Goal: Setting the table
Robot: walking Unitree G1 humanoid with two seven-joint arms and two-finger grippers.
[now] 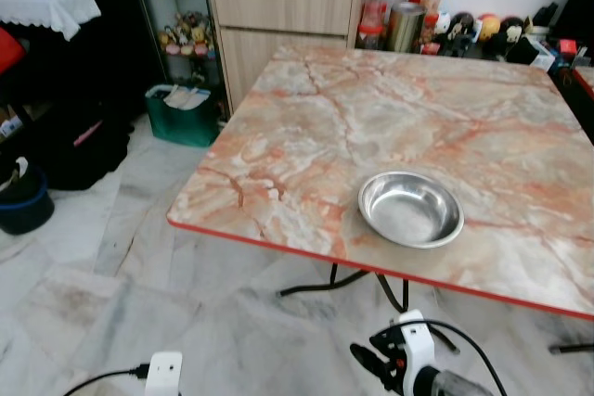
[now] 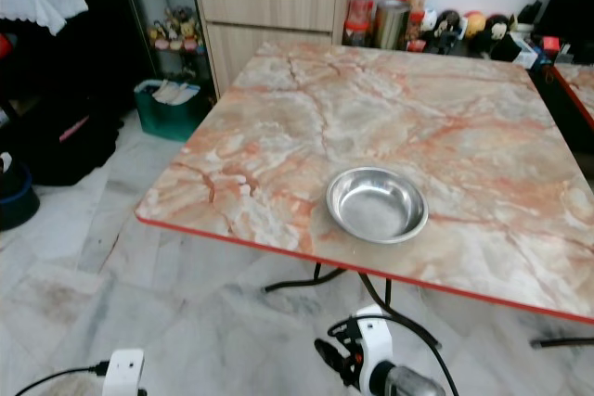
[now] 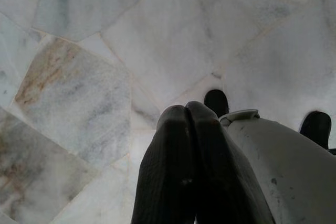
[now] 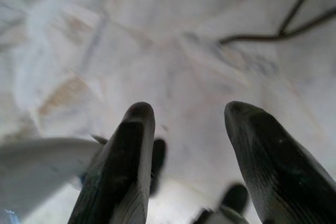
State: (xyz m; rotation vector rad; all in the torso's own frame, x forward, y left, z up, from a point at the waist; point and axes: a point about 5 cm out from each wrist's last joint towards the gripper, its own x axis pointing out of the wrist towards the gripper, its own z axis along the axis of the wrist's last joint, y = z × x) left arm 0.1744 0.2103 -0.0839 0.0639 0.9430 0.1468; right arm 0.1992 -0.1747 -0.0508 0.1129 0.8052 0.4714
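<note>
White wrist housings trail black cables; the right hand [image 4: 186,129] and left hand [image 3: 186,116] have ribbed black fingers.

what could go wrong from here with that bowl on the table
1. The steel bowl sits near the red front edge of the marble table; a rising arm could catch that edge or nudge the bowl, perhaps off it.
2. The right gripper hangs open below table height, beside the table's black legs, where it might snag.
3. The left gripper is shut and pointed at the floor, so it is not ready to grasp.
</note>
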